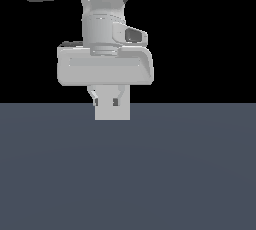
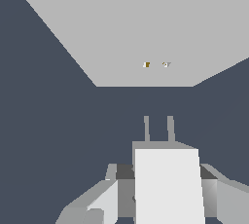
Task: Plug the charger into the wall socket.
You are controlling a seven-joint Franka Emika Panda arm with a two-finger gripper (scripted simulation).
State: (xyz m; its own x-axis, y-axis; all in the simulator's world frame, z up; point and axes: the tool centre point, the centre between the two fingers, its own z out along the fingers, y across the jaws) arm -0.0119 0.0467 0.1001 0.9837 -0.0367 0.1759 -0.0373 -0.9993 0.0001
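Note:
In the wrist view my gripper [image 2: 166, 181] is shut on the charger [image 2: 168, 189], a plain off-white block with two thin prongs [image 2: 158, 129]. The prongs point at the wall socket [image 2: 131, 28], a large pale-grey panel with two tiny holes [image 2: 155, 65]. A strip of dark floor shows between the prong tips and the panel, so they are apart. In the exterior view my gripper [image 1: 105, 103] hangs at the middle. A pale square [image 1: 112, 114] sits at the fingers [image 1: 96, 102]. I cannot tell there whether that square is the charger or the socket.
A flat dark blue-grey floor [image 1: 190, 174] fills the lower half of the exterior view, with black background above. The arm's wrist and hand [image 1: 105, 69] take up the upper middle.

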